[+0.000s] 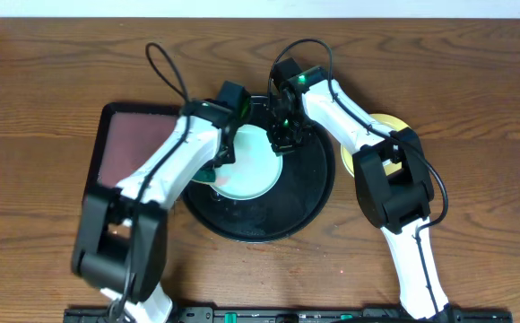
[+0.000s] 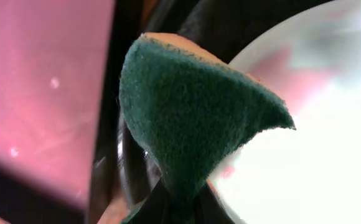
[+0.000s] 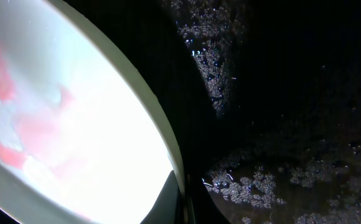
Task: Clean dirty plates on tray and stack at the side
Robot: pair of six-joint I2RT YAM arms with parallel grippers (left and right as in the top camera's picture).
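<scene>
Overhead evenly lit and sharp; wrist views blurred, plate glare-whitened.

We find the large round black tray with a raised rim in the middle of the brown wooden tabletop. A pale aqua glossy round plate lies in it, toward its rear left. The smaller rectangular black-rimmed tray sits just left of the round one. A pale yellow round plate lies on the tabletop to its right. The dark green scouring sponge, pinched in the left hand, stands at the aqua plate's left edge. The right hand is at its rear right edge.
</scene>
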